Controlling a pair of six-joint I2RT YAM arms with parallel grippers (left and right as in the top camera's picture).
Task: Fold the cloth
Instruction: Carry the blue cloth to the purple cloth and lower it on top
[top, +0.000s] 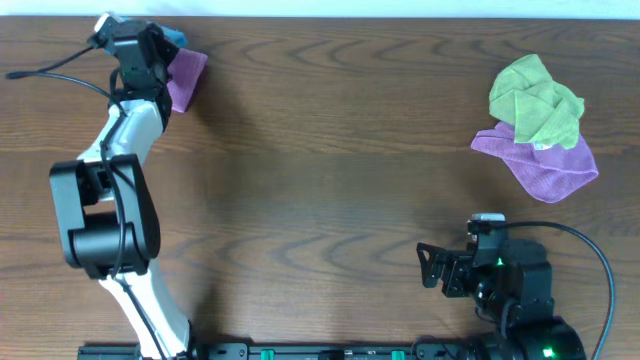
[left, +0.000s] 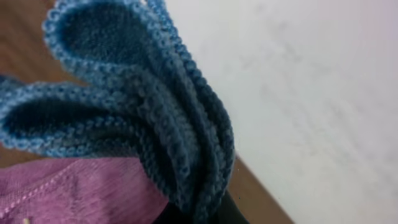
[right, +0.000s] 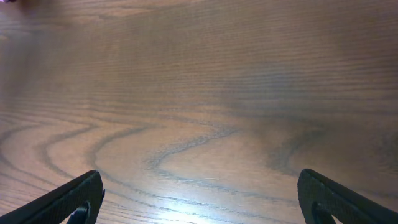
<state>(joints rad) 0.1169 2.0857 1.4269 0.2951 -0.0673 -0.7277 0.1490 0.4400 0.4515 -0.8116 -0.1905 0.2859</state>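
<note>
Bunching in thick layered folds, your blue cloth (left: 143, 106) sits at the far left corner of the worktop (top: 320, 180), pinched in the left pincer (top: 160, 48), whose tips the fabric hides. A purple cloth (top: 185, 78) lies just beneath it. Your right pincer (right: 199, 199) stands wide apart by the near edge. A green cloth (top: 535, 100) rests on a second purple cloth (top: 545, 165) near the far right corner.

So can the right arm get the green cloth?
Probably yes. The green cloth lies uncovered atop a purple cloth, and only bare table separates it from the open right end effector.
</note>
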